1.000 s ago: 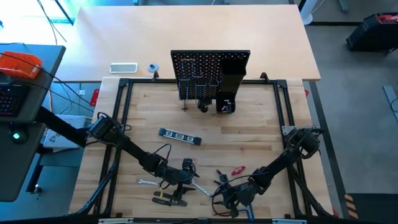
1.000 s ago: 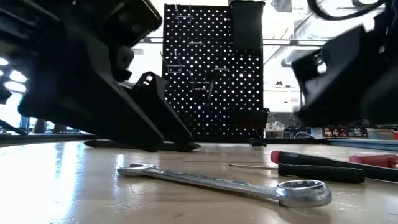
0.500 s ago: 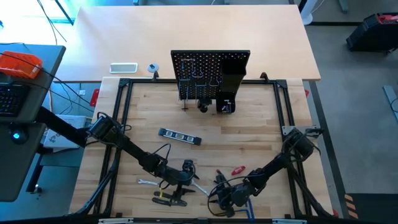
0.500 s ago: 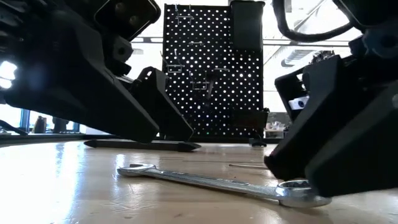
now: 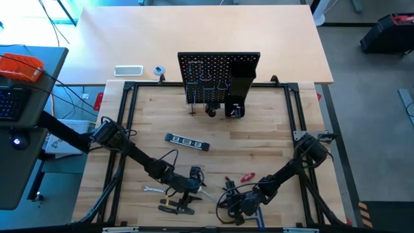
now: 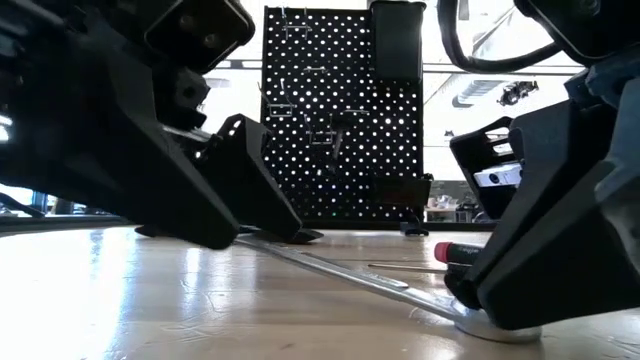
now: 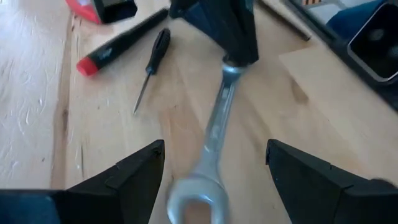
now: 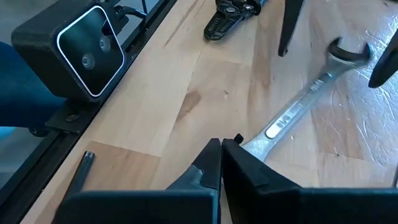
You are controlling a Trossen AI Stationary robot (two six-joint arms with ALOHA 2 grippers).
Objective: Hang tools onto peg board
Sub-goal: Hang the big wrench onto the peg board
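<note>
A light wooden surface (image 5: 272, 129) carries a black metal frame (image 5: 124, 110) around its edges. At ten o'clock, on a paler desk beyond, lie a white rectangular case (image 5: 128, 70) and a small roll of tape (image 5: 158, 70). At nine o'clock sits an orange device (image 5: 21, 66). A black camera box (image 8: 74, 53) stands on the frame.

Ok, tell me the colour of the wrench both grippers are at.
Silver, bare metal; the wrench shows best in the right wrist view.
</note>
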